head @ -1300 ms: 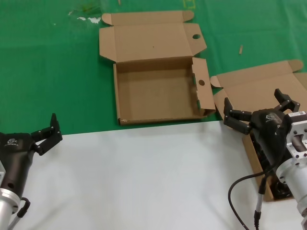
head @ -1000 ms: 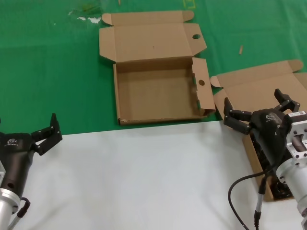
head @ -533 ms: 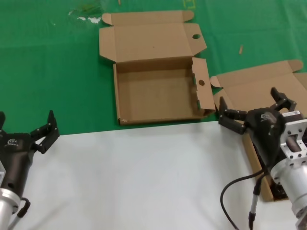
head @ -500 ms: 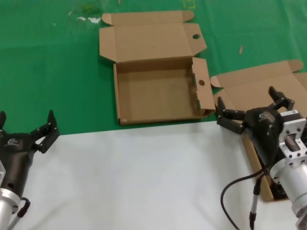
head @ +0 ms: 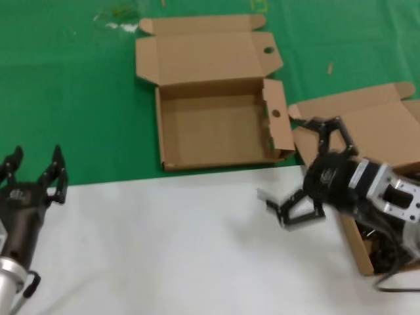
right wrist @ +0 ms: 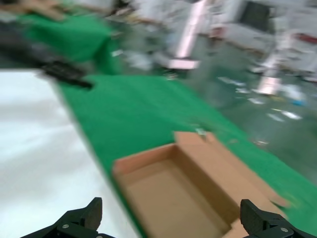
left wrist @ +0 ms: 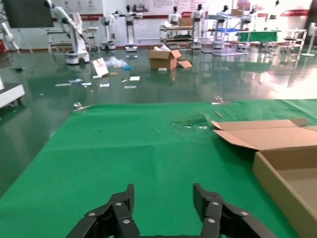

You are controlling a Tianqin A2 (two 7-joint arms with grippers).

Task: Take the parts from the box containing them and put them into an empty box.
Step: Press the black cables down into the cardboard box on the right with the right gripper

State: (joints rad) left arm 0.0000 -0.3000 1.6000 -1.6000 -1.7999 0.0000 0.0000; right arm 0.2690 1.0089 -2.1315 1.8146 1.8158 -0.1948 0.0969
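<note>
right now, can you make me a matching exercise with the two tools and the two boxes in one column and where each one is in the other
Things:
1. left tool
2. right tool
3. empty box
4. box with the black cables

Places:
A. middle of the green mat, lid with a round hole
B. far right, partly behind an arm
C. open, at the left edge where white meets green
D. open, turned sideways between the two boxes

Pairs: 1-C, 2-D, 3-A, 4-B

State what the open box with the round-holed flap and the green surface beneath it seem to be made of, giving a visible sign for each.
Open box: plain brown cardboard, matte, with creased fold lines and die-cut holes. Green surface: probably a felt-like cloth or mat, flat and unshiny; exact material unclear.
</note>
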